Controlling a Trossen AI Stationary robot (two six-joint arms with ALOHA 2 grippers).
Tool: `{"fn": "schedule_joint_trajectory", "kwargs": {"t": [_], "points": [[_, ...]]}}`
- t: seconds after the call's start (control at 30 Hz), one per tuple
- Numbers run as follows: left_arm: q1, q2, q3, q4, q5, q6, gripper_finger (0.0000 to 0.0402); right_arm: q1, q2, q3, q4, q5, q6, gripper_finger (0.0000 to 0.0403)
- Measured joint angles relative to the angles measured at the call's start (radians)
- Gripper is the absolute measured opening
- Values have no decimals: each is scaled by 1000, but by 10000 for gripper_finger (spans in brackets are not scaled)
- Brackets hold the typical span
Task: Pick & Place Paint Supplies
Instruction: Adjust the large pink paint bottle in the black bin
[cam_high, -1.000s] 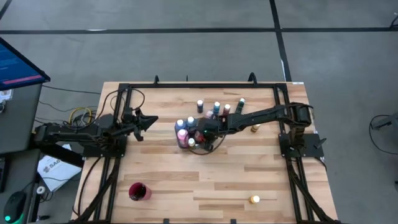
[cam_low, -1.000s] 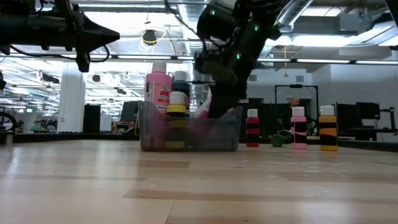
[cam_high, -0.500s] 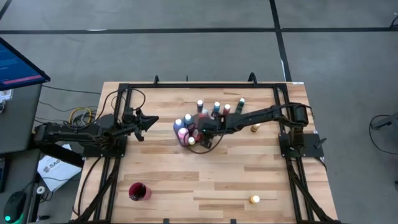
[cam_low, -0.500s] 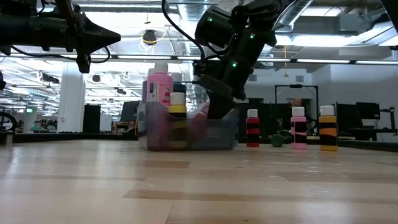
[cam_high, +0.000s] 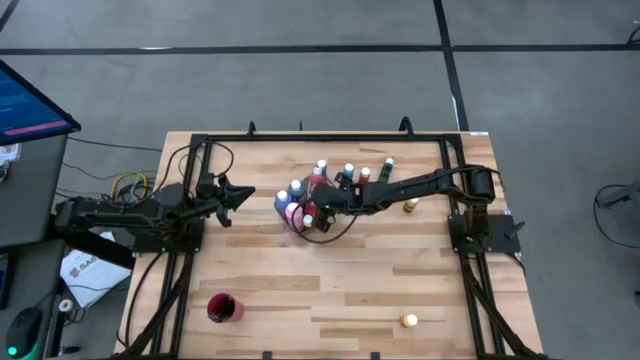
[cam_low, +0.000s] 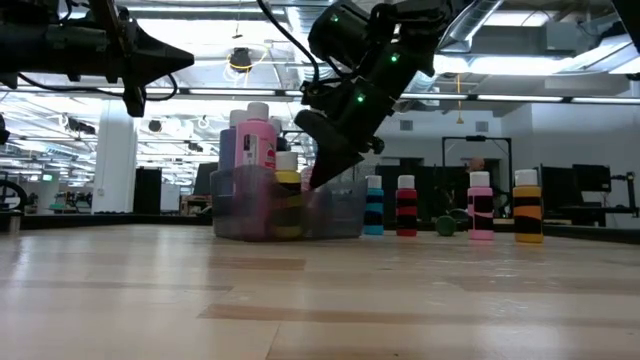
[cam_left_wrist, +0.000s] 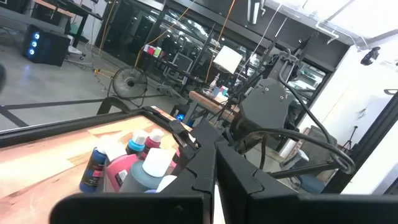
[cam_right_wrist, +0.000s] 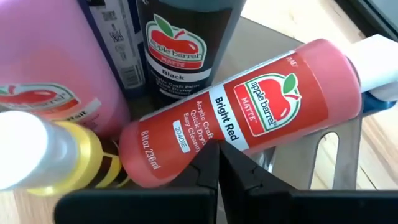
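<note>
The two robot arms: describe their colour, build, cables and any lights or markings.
Both arms, left and right, are matt black, slim and jointed. Loose black cables loop beside them. Small green lights glow on the right arm's wrist. Each ends in two dark, angular fingers. No markings are readable.

"Bright Red" on red paint bottle (cam_right_wrist: 239, 118)

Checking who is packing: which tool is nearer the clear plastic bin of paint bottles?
Right. The right tool sits over the clear plastic bin; the left tool waits off to the side, apart from it.
</note>
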Motion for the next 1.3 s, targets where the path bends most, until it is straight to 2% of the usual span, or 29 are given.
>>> {"fn": "schedule_joint_trajectory", "kwargs": {"t": [0.27, 0.7, 0.87, 1.03, 1.17, 1.3], "points": [[0, 0, 0, 1, 0, 0, 3, -6, 0, -3, 20, -3, 0, 1], [0, 0, 0, 3, 0, 0, 3, -26, -15, -4, -51, -9, -1, 1], [0, 0, 0, 6, 0, 0, 3, -30, -78, -5, -80, -23, -6, 1], [0, 0, 0, 8, 0, 0, 3, -83, -161, -4, -75, -117, 7, 4], [0, 0, 0, 9, 0, 0, 3, -186, -213, -4, -58, -233, 96, 42], [0, 0, 0, 10, 0, 0, 3, -286, -225, -4, -7, -321, 162, 117]]}}
